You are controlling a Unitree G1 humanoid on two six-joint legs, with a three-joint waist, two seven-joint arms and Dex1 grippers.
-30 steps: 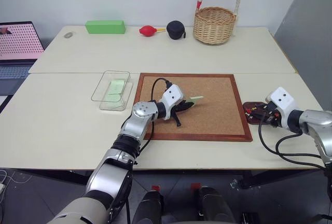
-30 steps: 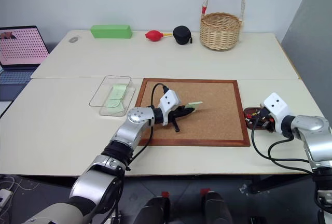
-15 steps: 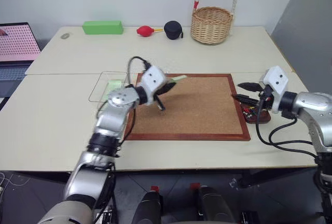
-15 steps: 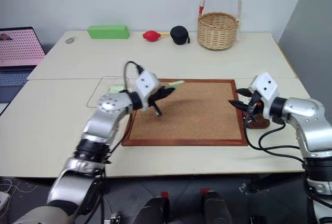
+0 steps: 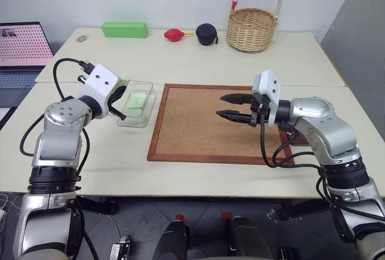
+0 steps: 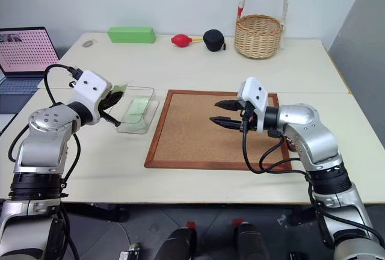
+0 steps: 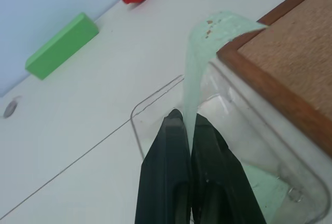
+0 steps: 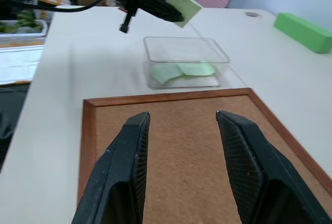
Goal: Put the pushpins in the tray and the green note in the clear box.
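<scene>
My left gripper (image 5: 118, 99) is shut on the green note (image 7: 207, 53), a pale-green slip that sticks up from the fingertips. It hangs just above the left side of the clear box (image 5: 135, 125), where other pale-green slips lie on the bottom (image 8: 179, 71). My right gripper (image 5: 226, 107) stands open with nothing between its fingers, pointing left over the right half of the corkboard (image 5: 192, 127). A sliver of the dark tray (image 5: 300, 141) shows behind my right forearm. I cannot make out the pushpins.
At the back of the table stand a wicker basket (image 5: 252, 26), a black pouch (image 5: 206, 34), a red bulb (image 5: 174, 35) and a thick green block (image 5: 124, 29). A laptop (image 5: 21, 49) sits at the far left.
My left gripper has carried the green note left and up, off the corkboard to over the clear box. My right gripper has swung left from the tray to above the corkboard.
</scene>
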